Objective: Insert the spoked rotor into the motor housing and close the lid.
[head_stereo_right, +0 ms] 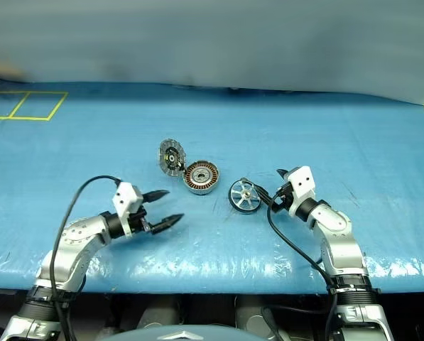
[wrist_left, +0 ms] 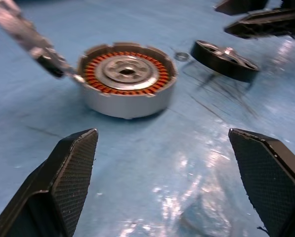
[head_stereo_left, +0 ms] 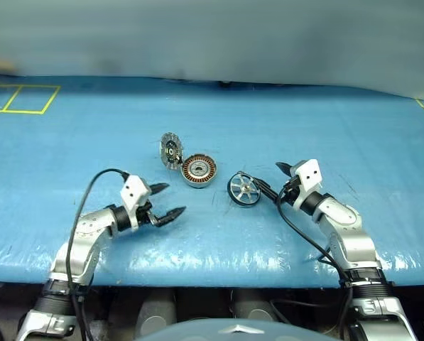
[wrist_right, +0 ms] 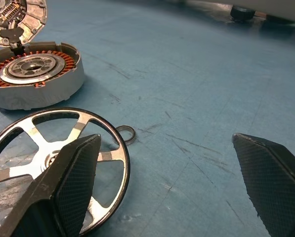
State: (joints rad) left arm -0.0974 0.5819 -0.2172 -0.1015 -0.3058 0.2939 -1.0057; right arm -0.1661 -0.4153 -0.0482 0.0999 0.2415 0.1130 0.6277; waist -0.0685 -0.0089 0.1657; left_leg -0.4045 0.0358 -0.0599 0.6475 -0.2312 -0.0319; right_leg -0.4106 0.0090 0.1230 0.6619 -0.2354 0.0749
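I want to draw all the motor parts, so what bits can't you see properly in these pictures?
- Spoked rotor: in the right wrist view its near part is covered by a right gripper finger and cut by the edge.
- Lid: blurred and cut off in the left wrist view; its outer face is turned away in the head views.
- Small ring beside the rotor: too small to identify.
- Motor housing: underside hidden against the blue table.

Each arm is made of silver-grey rounded segments with black joints between them. The left gripper [head_stereo_left: 167, 200] has a white block-shaped body and two black fingers that narrow to points. The right gripper [head_stereo_left: 271, 178] looks the same. A black cable runs in a loop along each arm. The finger pads [wrist_left: 72, 173] carry a fine cross-hatched texture.
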